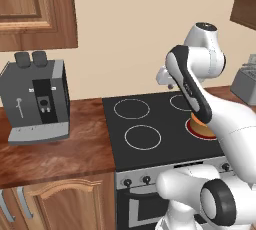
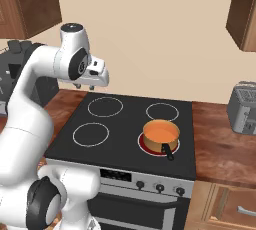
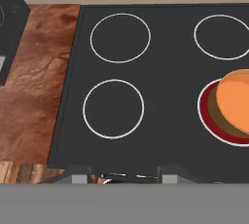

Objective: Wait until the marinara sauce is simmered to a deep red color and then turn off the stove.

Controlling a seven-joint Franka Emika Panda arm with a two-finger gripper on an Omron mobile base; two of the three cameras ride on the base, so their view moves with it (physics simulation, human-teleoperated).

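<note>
The marinara sauce [image 2: 161, 133] is sitting in its saucepan [image 2: 161, 137] on the stove [image 2: 125, 141], on the front right burner, which is glowing red; the sauce is reading orange, so waiting seems wise; the pincer [image 2: 84, 87], open and holding nothing, is hovering high near the front edge of the stove, left of centre; the right base view is showing the knobs [image 2: 160, 187] and the toaster [image 2: 243, 107]; the left base view is showing the coffee machine [image 1: 37, 99] on the wooden surface [image 1: 55, 156].
</note>
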